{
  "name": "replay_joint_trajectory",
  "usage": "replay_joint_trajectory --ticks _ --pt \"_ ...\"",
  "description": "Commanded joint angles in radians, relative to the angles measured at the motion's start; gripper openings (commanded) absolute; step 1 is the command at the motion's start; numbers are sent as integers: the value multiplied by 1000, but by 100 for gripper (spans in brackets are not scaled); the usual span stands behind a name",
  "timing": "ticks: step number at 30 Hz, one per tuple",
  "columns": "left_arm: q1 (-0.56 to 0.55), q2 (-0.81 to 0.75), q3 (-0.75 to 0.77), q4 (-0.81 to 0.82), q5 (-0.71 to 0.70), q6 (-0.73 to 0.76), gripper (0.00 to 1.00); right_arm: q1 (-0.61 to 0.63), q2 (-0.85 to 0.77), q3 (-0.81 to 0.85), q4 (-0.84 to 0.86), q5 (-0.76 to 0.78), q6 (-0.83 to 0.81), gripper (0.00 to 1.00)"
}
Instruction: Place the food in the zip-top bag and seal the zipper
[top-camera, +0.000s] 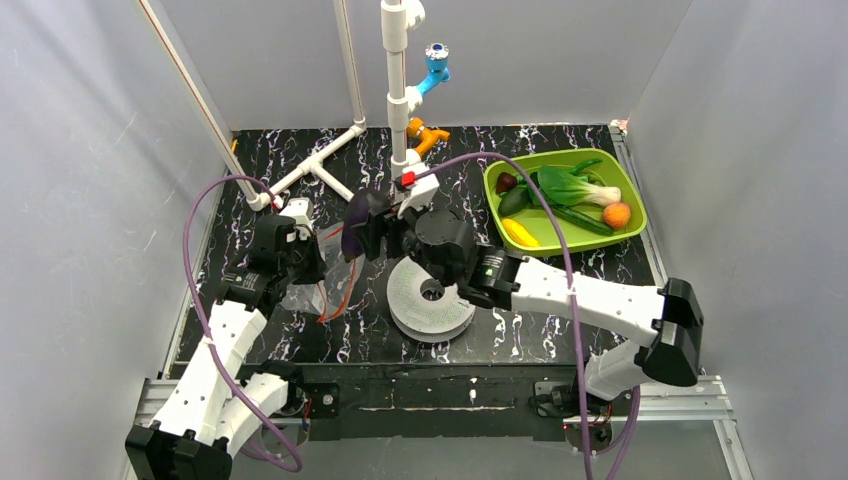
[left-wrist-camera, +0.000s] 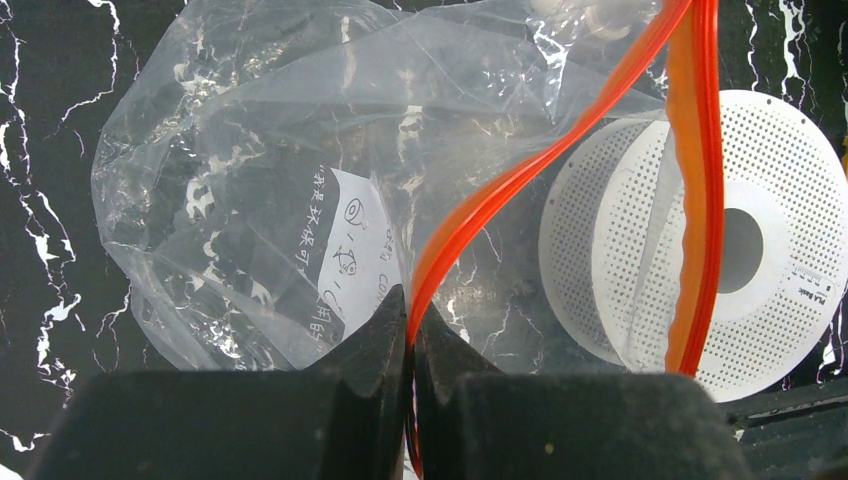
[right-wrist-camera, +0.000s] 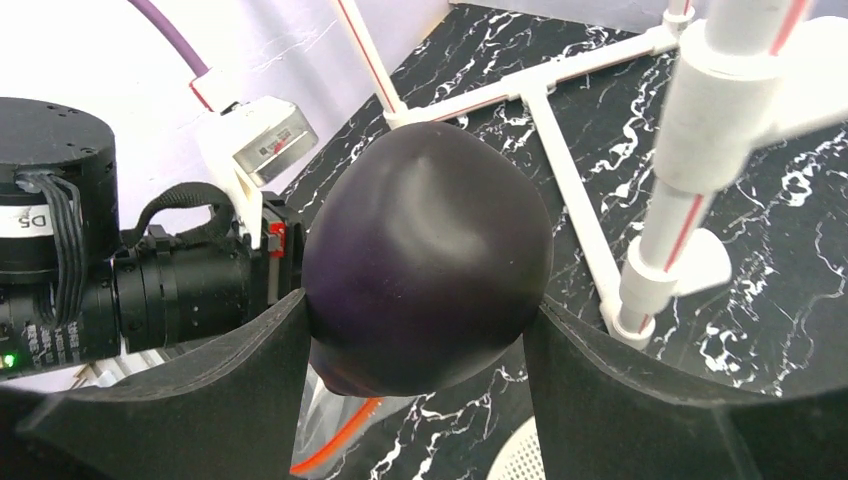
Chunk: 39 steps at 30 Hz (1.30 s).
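The clear zip-top bag (left-wrist-camera: 260, 190) hangs open over the black marble table, also seen from above (top-camera: 318, 285). My left gripper (left-wrist-camera: 410, 320) is shut on its orange-red zipper (left-wrist-camera: 520, 175) and holds the mouth up; from above the gripper (top-camera: 300, 250) sits at the bag's left edge. My right gripper (right-wrist-camera: 425, 330) is shut on the purple eggplant (right-wrist-camera: 425, 265), held above the bag's mouth, as the top view shows (top-camera: 358, 225). The rest of the food lies in the lime-green tray (top-camera: 630, 190): banana (top-camera: 518, 233), plum (top-camera: 506, 182), bok choy (top-camera: 575, 187), orange (top-camera: 617, 214), avocado (top-camera: 514, 202).
A white perforated disc (top-camera: 430, 295) lies under the right arm, beside the bag, also in the left wrist view (left-wrist-camera: 760, 240). A white PVC pipe frame (top-camera: 330, 165) with an upright post (top-camera: 397, 90) stands at the back. Grey walls enclose the table.
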<state>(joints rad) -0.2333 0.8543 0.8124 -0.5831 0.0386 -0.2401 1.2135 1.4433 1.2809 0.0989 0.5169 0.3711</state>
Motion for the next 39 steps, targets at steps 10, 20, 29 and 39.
replay_joint_trajectory --ticks 10,20,29,39 --pt "-4 -59 14 10 3 4 0 38 206 173 -54 64 4 4" --pt "-4 -77 13 12 -2 2 0 43 190 140 -143 -13 114 41" --pt "-3 -104 9 18 -7 2 0 44 215 183 -220 -60 185 63" --pt "-4 -115 5 24 8 3 0 36 236 247 -332 -141 167 98"
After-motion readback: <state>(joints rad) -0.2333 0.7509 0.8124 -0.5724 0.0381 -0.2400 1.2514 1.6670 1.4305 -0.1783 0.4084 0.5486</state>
